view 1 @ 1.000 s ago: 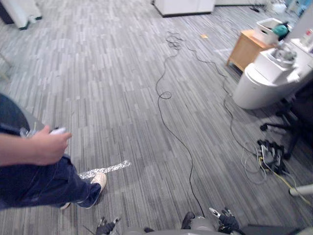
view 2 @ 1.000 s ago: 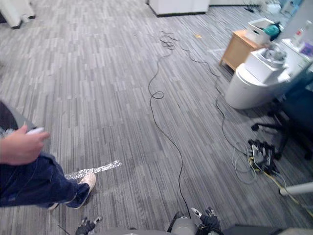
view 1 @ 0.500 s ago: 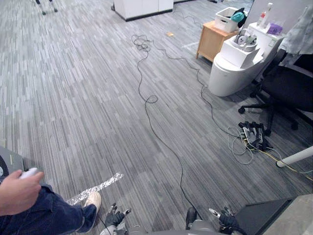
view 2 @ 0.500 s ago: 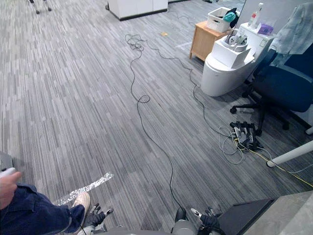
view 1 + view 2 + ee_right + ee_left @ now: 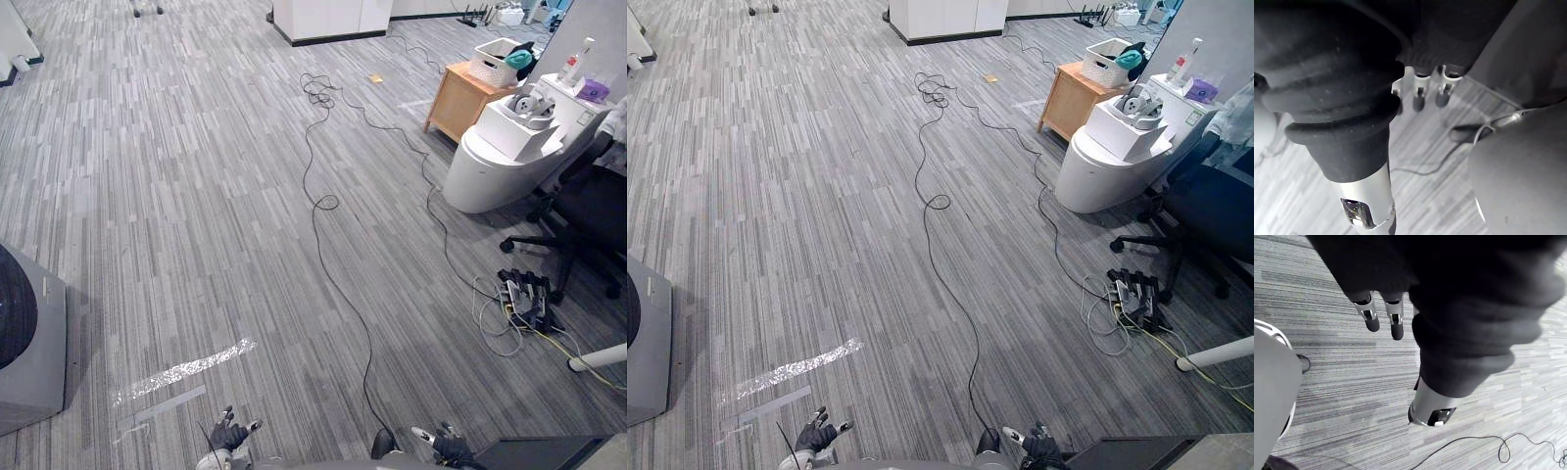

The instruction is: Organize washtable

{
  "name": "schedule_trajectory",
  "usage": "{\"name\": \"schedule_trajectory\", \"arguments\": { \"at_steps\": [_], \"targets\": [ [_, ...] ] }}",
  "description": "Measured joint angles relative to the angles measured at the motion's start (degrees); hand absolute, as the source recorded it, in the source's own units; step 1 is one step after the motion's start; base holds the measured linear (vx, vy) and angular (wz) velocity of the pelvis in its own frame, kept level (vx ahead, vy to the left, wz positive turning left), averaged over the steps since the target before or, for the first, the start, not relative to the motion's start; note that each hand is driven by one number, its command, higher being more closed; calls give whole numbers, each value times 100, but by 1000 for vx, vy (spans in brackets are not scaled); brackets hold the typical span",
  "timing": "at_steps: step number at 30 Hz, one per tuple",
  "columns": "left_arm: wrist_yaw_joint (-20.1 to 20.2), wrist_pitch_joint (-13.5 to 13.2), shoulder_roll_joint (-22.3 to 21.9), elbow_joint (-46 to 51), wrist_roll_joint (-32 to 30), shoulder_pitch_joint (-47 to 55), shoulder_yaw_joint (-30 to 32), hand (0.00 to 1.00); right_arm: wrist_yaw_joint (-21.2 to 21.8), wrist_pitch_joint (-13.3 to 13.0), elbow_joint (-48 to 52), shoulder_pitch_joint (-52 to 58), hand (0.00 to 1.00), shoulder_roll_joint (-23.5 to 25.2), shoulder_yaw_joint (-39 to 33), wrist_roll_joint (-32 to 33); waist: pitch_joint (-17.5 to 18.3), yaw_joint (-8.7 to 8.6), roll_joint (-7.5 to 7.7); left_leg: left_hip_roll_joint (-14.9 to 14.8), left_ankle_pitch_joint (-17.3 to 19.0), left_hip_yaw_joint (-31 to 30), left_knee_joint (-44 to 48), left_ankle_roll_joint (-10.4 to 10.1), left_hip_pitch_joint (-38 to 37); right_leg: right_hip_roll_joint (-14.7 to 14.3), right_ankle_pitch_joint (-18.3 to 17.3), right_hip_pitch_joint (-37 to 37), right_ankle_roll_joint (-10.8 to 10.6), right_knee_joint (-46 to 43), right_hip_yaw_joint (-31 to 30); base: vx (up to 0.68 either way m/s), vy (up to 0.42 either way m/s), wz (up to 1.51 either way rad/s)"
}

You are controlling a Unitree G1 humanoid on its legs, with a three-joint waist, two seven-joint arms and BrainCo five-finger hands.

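Both hands sit low at the near edge of the head views, over the floor [image 5: 196, 196]. The left hand [image 5: 227, 436] has relaxed, spread fingers [image 5: 1371, 316] and holds nothing. The right hand [image 5: 443, 448] is the same: its fingers [image 5: 1420, 95] hang loose and it is empty.

Change: the whole head view has swung, so the camera moved and the things did not. The person who stood at the left holding a small white object is gone from view. A grey machine [image 5: 34, 362] now shows at the left edge, with a tape strip [image 5: 186, 370] on the floor just beside it. Both hands stayed down and idle.

Further out on the right are power strips [image 5: 524, 299], then an office chair [image 5: 588, 206]. Behind it stands a white rounded unit [image 5: 490, 171] with a white box [image 5: 509, 127] on top. Its white tank carries a bottle [image 5: 580, 61] and a purple item [image 5: 594, 90]. This is likely the washtable. Beside it is a wooden cabinet [image 5: 456, 98] with a white basket [image 5: 493, 64] on top.

Judgement: the task has not started. The washtable is well apart from both hands, so the robot has to walk over before it can reach anything.
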State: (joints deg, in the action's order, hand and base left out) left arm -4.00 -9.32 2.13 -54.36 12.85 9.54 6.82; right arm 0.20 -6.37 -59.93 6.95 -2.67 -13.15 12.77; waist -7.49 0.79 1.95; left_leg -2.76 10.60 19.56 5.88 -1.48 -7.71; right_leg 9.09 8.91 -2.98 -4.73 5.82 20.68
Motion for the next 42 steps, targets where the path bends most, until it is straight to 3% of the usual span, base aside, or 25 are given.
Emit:
{"name": "schedule_trajectory", "arguments": {
  "at_steps": [7,16,18,20,23,25,27,29,30,32,33,34,35,36,37,38,39,40,41,42],
  "targets": [
    [-58,-1,-87,4,2,1,240,0,-10,15,-49,-3,0,-2,-22,1,-14,16,-9,16,-56,-365,-16,33,196,23,-2,16,2,-16,292,-27,-18,22],
    [-130,11,-77,6,-60,-3,281,0,-53,51,-59,-49,0,17,-53,-190,-29,15,24,67,-74,-383,-87,46,174,67,-49,17,-19,-33,266,-19,-5,2],
    [-135,28,-74,17,-198,-64,265,0,-45,60,-48,-143,0,22,-53,-212,-155,-2,-18,100,-56,-387,-83,73,121,240,-393,212,-112,-652,254,-34,27,12],
    [-124,68,-69,44,-264,-126,213,0,-42,57,16,-190,0,2,-54,-213,-283,-2,-3,134,115,-467,-71,209,72,585,-914,697,-136,-1990,195,-34,53,15],
    [-124,165,63,142,-385,-187,67,0,-1,41,291,-191,0,-15,-52,-204,-509,-56,21,261,305,-621,-103,404,-292,1128,-1115,1702,178,-4434,-365,55,41,19],
    [-122,212,126,174,-648,-188,-78,0,1,34,342,-217,0,-33,-33,-173,-514,-143,42,106,447,-704,-82,355,-434,941,-1644,2101,84,-4765,-510,229,-6,27],
    [-99,233,150,131,-792,-291,-268,0,-4,28,428,-245,0,-64,-61,-101,-560,-200,-28,-55,528,-773,-97,266,-462,693,-1712,2499,36,-4227,-468,320,-31,26],
    [-98,274,130,18,-934,-409,-451,0,-23,42,459,-293,0,-209,-64,-84,-677,-266,-198,-250,540,-811,-166,79,-621,475,-1404,2701,-75,-2916,-257,417,-50,22],
    [-91,278,115,13,-1081,-440,-532,0,-24,43,462,-288,0,-216,-111,-48,-746,-321,-255,-322,560,-837,-285,-78,-845,395,-963,2719,-153,-2021,7,572,-96,28],
    [-91,279,115,5,-1298,-472,-677,0,-31,52,464,-276,0,-201,-160,-1,-799,-383,-276,-409,696,-837,-377,-339,-1214,314,-700,2741,-56,-1380,294,635,-143,33],
    [-82,279,122,-28,-1437,-459,-746,0,-33,57,461,-216,0,-153,-162,1,-764,-401,-205,-420,780,-882,-292,-481,-1392,304,-699,2781,11,-1392,274,720,-241,48],
    [-49,280,109,-47,-1554,-526,-778,0,-16,57,458,-218,0,-136,-235,15,-727,-444,-221,-512,836,-990,-22,-600,-1429,248,-59,2949,516,-1848,71,742,-259,41],
    [-26,279,66,-49,-1590,-549,-801,0,-1,39,467,-246,0,-185,-256,8,-719,-444,-331,-636,784,-992,216,-697,-1349,239,10,3067,605,-2197,75,921,-394,8],
    [2,284,-79,-51,-1634,-588,-867,0,9,51,467,-326,0,-311,-263,5,-728,-437,-544,-893,500,-974,894,-1140,-1107,110,-217,3167,800,-2684,89,953,-440,-38],
    [0,292,-138,-43,-1634,-613,-898,0,5,78,465,-425,0,-377,-242,7,-707,-435,-668,-1127,-173,-912,1834,-1211,-755,-70,-563,3090,892,-2894,60,963,-453,-55],
    [-3,297,-137,-21,-1638,-603,-902,0,-13,99,465,-446,0,-374,-210,10,-706,-434,-672,-1211,-723,-873,2301,-1178,-572,-165,-713,2988,900,-2925,-1,820,-323,-79],
    [-26,297,-173,41,-1645,-648,-951,0,-16,119,479,-464,0,-378,-109,15,-705,-390,-675,-1345,-1292,-879,3335,-1202,-182,-365,-891,2661,970,-2760,-123,794,-249,-79],
    [-74,291,-190,138,-1702,-765,-1129,0,-39,116,475,-476,0,-365,-15,22,-716,-391,-692,-1526,-992,-738,4482,-1177,328,-616,-971,2150,980,-2388,-237,758,-211,-72],
    [-106,293,-182,212,-1752,-823,-1192,0,-46,117,457,-475,0,-346,20,22,-733,-375,-669,-1556,-770,-684,4901,-1067,526,-701,-1009,1851,976,-2191,-295,686,-144,-59],
    [-111,286,-175,473,-1809,-876,-1373,0,-62,124,443,-463,0,-270,70,21,-797,-314,-555,-1581,-345,-483,5397,-609,809,-801,-1097,1225,988,-1835,-469,605,-63,-54]
  ]
}}
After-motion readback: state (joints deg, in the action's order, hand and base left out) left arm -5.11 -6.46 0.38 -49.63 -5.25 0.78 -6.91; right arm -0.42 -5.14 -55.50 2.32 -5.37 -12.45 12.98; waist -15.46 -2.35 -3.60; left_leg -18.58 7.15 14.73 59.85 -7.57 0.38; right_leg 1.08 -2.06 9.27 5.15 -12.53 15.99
